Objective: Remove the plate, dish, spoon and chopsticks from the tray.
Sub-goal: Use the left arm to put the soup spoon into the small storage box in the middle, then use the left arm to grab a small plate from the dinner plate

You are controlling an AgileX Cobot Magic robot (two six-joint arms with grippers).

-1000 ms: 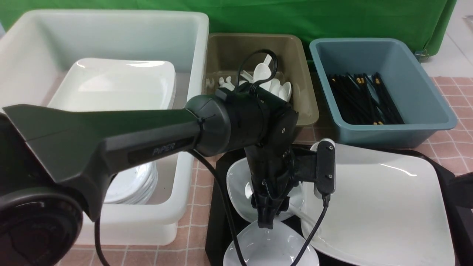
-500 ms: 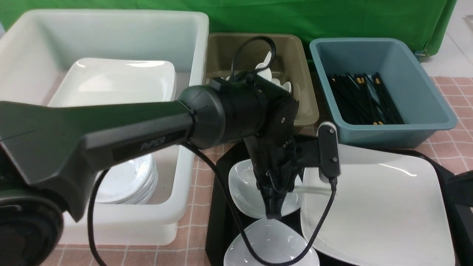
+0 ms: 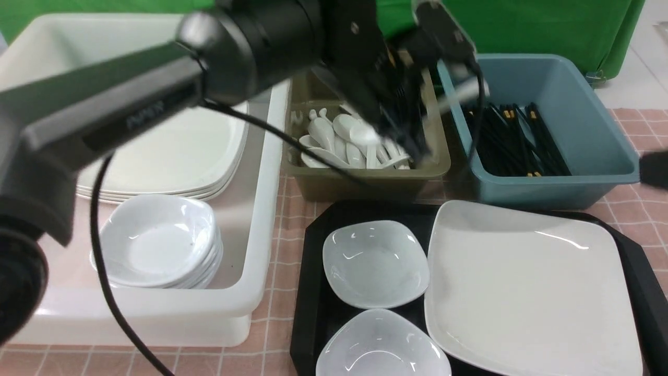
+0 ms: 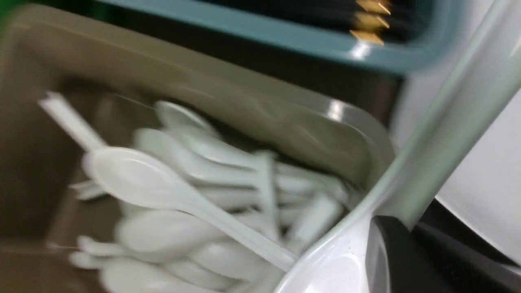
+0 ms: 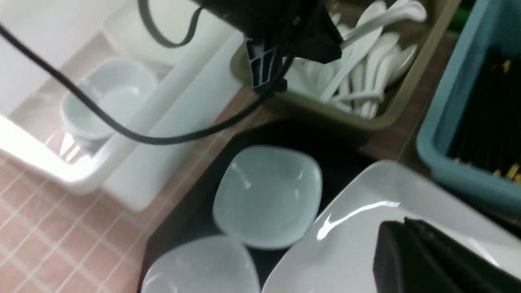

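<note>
Clamped in the closed left gripper (image 4: 392, 228), the white spoon (image 4: 439, 134) hung above the brown bin (image 3: 365, 185), likely light, stiff and slick, best pinched where handle met bowl. Over that bin, the left arm (image 3: 261, 47) reached across; nearer than the bin, the right gripper's fingertips (image 5: 399, 236) were together.

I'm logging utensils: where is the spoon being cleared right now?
In the front view, the spoon is in the left arm's pincer, above the brown bin, its handle reaching toward the blue bin.
</note>
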